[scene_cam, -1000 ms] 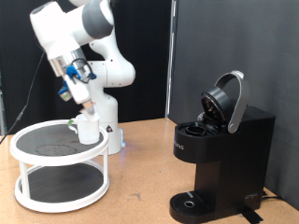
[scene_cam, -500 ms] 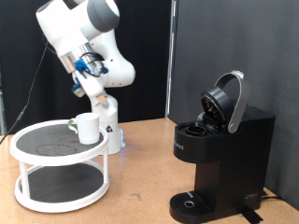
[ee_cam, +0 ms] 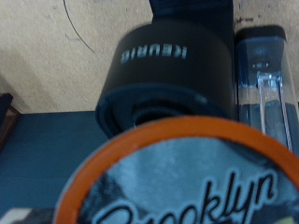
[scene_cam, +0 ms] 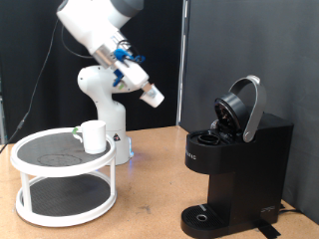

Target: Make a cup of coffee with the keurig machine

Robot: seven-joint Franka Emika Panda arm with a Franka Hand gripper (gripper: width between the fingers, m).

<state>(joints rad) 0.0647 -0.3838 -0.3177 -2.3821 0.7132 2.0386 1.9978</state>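
My gripper (scene_cam: 152, 96) is in the air at mid-height, between the white stand and the keurig machine (scene_cam: 235, 169). It is shut on a coffee pod (scene_cam: 153, 97), whose orange rim and printed lid fill the wrist view (ee_cam: 187, 187). The black machine stands at the exterior view's right with its rounded lid swung up and open. In the wrist view the machine (ee_cam: 168, 79) appears beyond the pod. The white cup (scene_cam: 94, 136) stands on the top shelf of the stand, apart from the gripper.
A white round two-tier stand (scene_cam: 62, 177) sits at the exterior view's left on the wooden table (scene_cam: 150, 204). The robot's white base (scene_cam: 112, 129) stands behind it. A black curtain hangs at the back.
The gripper has lifted away from the stand's top shelf by the cup and swung up and toward the exterior view's right, carrying the pod toward the machine. The cup has stayed put.
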